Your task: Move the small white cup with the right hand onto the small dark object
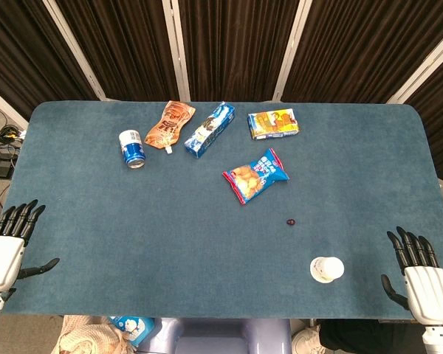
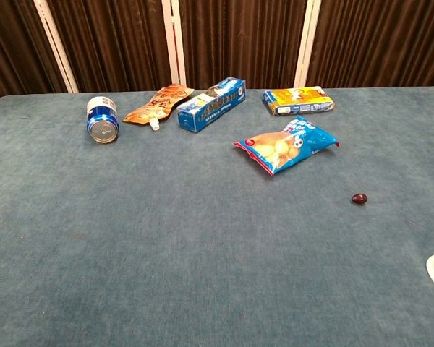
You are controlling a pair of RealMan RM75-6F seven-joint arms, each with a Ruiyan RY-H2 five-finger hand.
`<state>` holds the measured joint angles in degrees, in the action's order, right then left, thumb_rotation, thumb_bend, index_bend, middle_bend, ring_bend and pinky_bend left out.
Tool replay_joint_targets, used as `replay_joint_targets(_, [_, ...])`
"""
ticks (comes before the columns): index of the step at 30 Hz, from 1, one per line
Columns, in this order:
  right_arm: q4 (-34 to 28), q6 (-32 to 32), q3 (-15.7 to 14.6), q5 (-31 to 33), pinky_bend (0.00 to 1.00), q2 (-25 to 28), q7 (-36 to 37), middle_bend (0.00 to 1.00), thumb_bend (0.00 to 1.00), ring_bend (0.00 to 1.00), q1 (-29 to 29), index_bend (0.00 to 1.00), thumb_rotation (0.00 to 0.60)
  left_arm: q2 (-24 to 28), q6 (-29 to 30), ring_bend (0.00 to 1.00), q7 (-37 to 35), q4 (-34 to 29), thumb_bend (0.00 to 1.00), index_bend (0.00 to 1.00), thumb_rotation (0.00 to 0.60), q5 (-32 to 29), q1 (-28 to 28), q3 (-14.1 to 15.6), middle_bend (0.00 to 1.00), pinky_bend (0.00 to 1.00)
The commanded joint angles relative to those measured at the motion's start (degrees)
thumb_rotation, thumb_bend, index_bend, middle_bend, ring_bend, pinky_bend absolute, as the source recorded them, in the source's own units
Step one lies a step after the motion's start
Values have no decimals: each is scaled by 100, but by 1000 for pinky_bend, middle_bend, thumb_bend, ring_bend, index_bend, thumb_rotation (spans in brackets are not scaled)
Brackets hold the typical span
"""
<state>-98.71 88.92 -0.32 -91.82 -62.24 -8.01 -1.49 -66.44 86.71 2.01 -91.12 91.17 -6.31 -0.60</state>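
Small white cup (image 1: 327, 268) sits upside down near the empty, spread-fingered right hand (image 1: 419, 274), apart from the small dark object (image 1: 291, 221).

Cup (image 1: 327, 268) near the table's (image 1: 96, 221) front right edge, small dark object (image 1: 291, 221) just behind-left of it, snack bag (image 1: 255, 175) mid-table, can (image 1: 132, 149), pouch (image 1: 170, 125), two boxes (image 1: 209, 130) (image 1: 273, 124) along the back edge.

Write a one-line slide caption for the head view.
Both open hands, left hand and right hand, hover at the table edge; white cup sits near the small dark object.
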Motion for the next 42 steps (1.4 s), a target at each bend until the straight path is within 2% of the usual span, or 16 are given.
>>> replay_joint_targets(1, [1,5,-2,1,49,13,28,0,393,0,-4,0,600,-2,6,0,15,-6,15,0,600,7,3,4,0,0])
replay_joint_targets(13, [-102,23,-107,-266,51,23,11,0,380,0,3,0,600,-8,38,0,1,14,15,0,600,33,19,12,0,0])
replay_joint_targets(17, [-223,-250,-227,-284,103,-15,-97,0,377,0,68,0,600,-8,-7,0,-20,17,15,0,600,-14,3,-4,0,0])
replay_joint_targets(23, [-413,-826,-320,-146,188,-211,-632,0,378,10,254,0,600,-1,-37,0,-16,-7,15,0,600,-26,-14,-9,0,0])
replay_joint_targets(28, [-351,-1075,-329,-49,259,-444,-1088,1,379,70,345,0,600,-8,-34,0,15,-18,15,0,600,-3,-15,0,0,0])
replay_joint_targets(42, [-296,-1510,-174,612,282,-901,-1798,10,378,91,545,0,600,0,-94,0,21,-35,15,0,600,-35,-36,3,0,0])
